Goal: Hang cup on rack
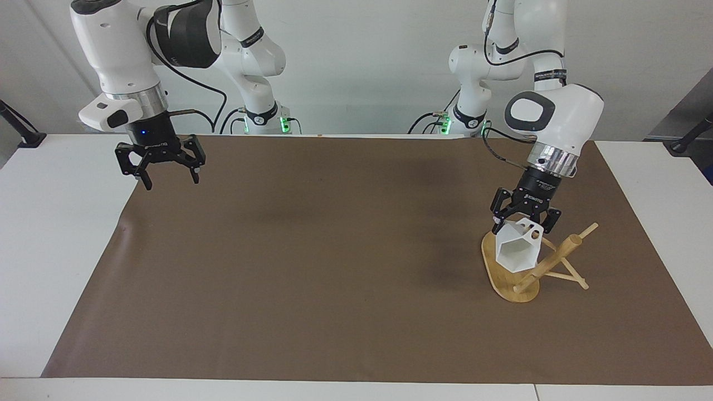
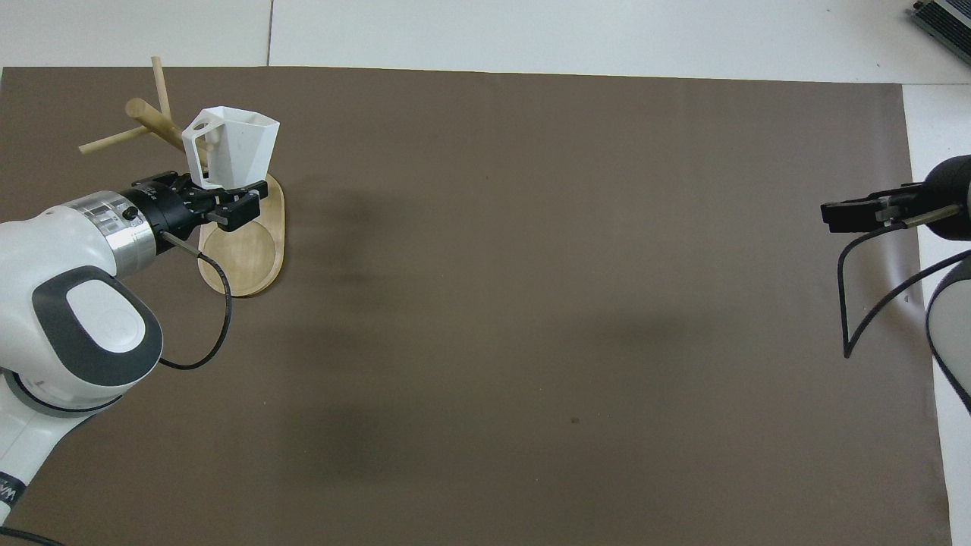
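Note:
The white faceted cup [image 1: 519, 249] [image 2: 234, 146] hangs in the air over the rack's oval base, tipped on its side with its mouth away from the robots. My left gripper [image 1: 522, 221] [image 2: 220, 201] is shut on its bottom end. The bamboo rack [image 1: 523, 284] [image 2: 246, 262] stands at the left arm's end of the mat, its pole [image 1: 557, 257] [image 2: 155, 121] and thin pegs just beside the cup's handle. My right gripper [image 1: 170, 177] [image 2: 853, 214] hangs open and empty over the edge of the mat at the right arm's end.
A brown mat [image 1: 334, 267] covers most of the white table [image 1: 50, 223]. Black cables loop from both wrists.

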### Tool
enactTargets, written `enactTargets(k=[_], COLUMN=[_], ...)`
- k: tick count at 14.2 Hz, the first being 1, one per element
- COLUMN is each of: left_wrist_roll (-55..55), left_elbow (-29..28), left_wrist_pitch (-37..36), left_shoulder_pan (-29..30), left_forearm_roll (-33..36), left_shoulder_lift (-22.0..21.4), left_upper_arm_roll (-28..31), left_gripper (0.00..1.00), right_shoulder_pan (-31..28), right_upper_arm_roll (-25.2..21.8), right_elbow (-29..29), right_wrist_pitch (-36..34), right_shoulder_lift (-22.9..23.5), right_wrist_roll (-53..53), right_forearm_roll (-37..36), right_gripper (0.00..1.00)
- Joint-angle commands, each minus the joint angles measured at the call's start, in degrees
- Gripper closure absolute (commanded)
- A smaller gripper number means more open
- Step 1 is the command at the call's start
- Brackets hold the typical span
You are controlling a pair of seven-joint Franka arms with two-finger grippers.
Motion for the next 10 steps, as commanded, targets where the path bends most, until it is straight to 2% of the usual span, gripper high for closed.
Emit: enactTargets(k=[1, 10], left_wrist_roll=[-1.6, -4.2], left_elbow=[0.9, 0.7], left_wrist_pitch=[1.0, 1.5], left_shoulder_pan=[0.4, 1.1], left_forearm_roll=[0.9, 0.9], left_shoulder_lift=[0.9, 0.9], left_upper_arm_roll=[-0.2, 0.0], left_gripper=[1.0, 1.0], right_shoulder_pan=[-0.1, 0.0], right_upper_arm_roll=[-1.5, -3.5], right_elbow=[0.3, 2.5], right_wrist_pitch=[-2.2, -8.4], right_shoulder_lift=[-0.7, -1.0], right_wrist_roll=[-0.5, 4.1], right_forearm_roll=[-1.0, -1.0], right_gripper=[0.0, 0.0])
